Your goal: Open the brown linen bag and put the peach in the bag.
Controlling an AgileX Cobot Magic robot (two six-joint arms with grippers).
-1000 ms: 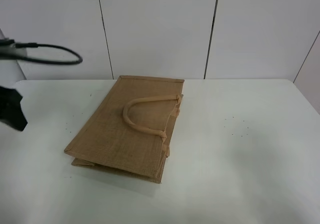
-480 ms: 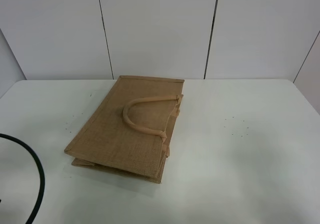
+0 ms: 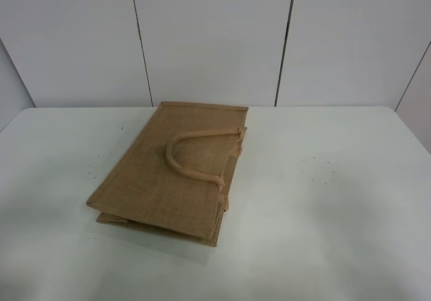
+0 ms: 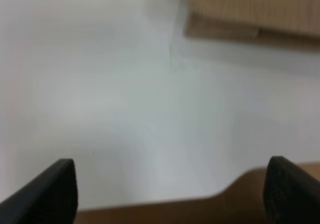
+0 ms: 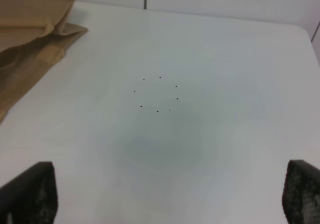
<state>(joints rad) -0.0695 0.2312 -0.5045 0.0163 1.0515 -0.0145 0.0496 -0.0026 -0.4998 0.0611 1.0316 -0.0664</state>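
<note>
The brown linen bag (image 3: 172,172) lay flat on the white worktop (image 3: 323,200), a little left of the centre of the high view, closed and folded, with one long side running from the upper middle of the frame toward the lower left. One lighter loop handle (image 3: 195,158) rested on its upper face, curved like an arch, both its ends close to the bag's right edge. The peach was not visible in any of the three views. In the high view no arm and no claw appeared. In the left wrist view the left claw (image 4: 170,191) showed only its two dark fingertips (image 4: 52,191) at the lower corners of the frame, standing far apart, so it was open and held nothing; a corner of the bag (image 4: 250,11) was at the upper right of that frame (the picture was blurred). In the right wrist view the right claw (image 5: 167,194) was also spread wide and empty, with a dark fingertip at each lower corner. There part of the bag (image 5: 30,38) filled the upper left, and a small ring of dark dots (image 5: 157,94) marked the worktop near the centre.
</note>
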